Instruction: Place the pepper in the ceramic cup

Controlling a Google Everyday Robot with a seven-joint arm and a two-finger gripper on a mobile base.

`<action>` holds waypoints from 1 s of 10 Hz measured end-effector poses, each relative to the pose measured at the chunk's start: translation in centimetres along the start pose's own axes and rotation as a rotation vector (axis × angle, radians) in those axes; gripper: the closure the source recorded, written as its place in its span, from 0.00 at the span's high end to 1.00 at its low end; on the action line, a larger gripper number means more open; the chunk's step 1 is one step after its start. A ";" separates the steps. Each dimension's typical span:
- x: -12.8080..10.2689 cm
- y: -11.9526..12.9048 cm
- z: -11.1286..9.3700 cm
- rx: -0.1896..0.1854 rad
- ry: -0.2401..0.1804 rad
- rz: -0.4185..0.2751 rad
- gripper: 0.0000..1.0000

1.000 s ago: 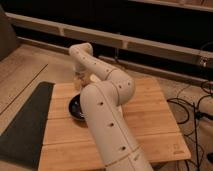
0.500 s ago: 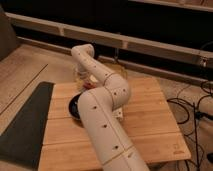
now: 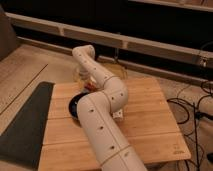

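Gripper [image 3: 81,75] at the far-left edge of the wooden table [image 3: 150,115]; its grip state cannot be told. Pepper [image 3: 89,86] lies just near-right of it.

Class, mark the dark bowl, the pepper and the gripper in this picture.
dark bowl [image 3: 74,107], camera view, its left rim.
pepper [image 3: 89,88], camera view, its red body.
gripper [image 3: 81,76], camera view, its lower end, just up-left of the pepper.
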 end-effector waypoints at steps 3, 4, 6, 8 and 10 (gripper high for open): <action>0.2 -0.1 0.2 -0.006 0.006 0.006 0.07; 0.1 -0.1 0.1 -0.004 0.004 0.007 0.01; -0.9 -0.7 -1.4 0.023 -0.026 0.003 0.00; -3.6 -1.2 -5.0 0.083 -0.101 -0.035 0.00; -7.7 -0.6 -8.9 0.131 -0.194 -0.098 0.00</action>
